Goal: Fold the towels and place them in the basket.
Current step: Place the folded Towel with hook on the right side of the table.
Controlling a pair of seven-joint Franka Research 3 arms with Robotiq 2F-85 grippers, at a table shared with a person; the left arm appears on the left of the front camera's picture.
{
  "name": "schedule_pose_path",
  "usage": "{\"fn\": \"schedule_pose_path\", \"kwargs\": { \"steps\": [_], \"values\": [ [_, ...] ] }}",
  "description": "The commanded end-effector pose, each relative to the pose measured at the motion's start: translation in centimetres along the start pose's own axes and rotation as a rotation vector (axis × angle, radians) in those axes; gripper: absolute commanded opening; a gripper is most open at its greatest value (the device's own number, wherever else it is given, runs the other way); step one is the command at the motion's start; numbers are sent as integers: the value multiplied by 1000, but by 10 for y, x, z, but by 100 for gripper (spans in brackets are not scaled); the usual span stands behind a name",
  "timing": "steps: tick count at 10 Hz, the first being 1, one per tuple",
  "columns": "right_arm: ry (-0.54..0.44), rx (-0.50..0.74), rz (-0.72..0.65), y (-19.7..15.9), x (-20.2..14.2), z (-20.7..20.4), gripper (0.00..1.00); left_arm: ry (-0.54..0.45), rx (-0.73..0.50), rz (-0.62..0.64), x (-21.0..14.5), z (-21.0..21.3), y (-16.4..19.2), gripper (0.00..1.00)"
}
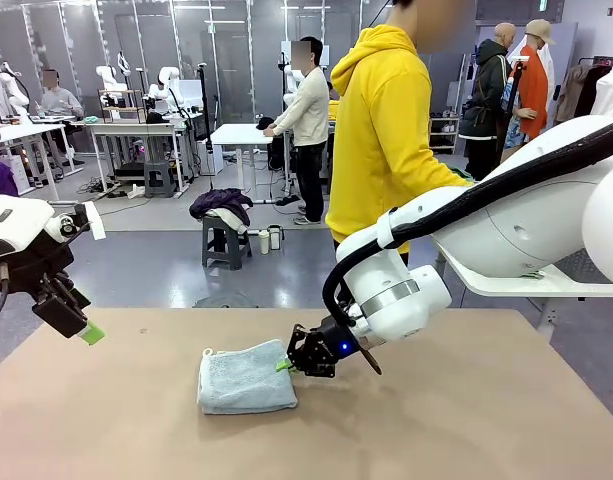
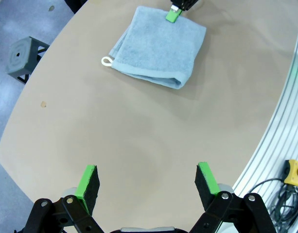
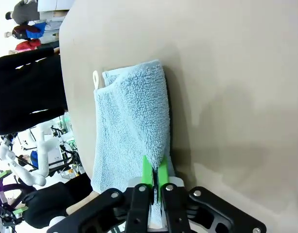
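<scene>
folded towel (image 1: pixel 244 378), right jaws pinching edge

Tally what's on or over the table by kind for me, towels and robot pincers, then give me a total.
Towels: 1, the pale blue towel, folded.
Pincers: 2, the right pincer shut on the towel's edge, the left pincer open and holding nothing.
Total: 3

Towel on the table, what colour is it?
Pale grey-blue terry towel, clearest in the left wrist view.
</scene>
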State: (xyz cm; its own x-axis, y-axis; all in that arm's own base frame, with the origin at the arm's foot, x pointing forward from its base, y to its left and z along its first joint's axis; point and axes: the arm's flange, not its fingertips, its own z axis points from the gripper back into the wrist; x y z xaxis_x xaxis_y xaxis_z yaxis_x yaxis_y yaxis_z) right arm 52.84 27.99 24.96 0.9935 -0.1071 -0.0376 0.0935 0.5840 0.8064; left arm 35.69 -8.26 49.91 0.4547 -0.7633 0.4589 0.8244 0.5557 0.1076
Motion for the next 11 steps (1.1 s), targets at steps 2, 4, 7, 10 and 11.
{"fn": "schedule_pose_path", "kwargs": {
  "steps": [2,4,7,10,11],
  "values": [
    [1,1,10,0,0,0,0,8,13,14,1,-1,-2,100],
    [1,1,10,0,0,0,0,8,13,14,1,-1,-2,100],
    [35,3,43,7,-3,22,5,8,13,14,1,-1,-2,100],
    [-14,-12,87,-19,-6,82,5,8,13,14,1,-1,-2,100],
    [-37,-21,95,-34,-4,107,5,8,13,14,1,-1,-2,100]
  ]
}}
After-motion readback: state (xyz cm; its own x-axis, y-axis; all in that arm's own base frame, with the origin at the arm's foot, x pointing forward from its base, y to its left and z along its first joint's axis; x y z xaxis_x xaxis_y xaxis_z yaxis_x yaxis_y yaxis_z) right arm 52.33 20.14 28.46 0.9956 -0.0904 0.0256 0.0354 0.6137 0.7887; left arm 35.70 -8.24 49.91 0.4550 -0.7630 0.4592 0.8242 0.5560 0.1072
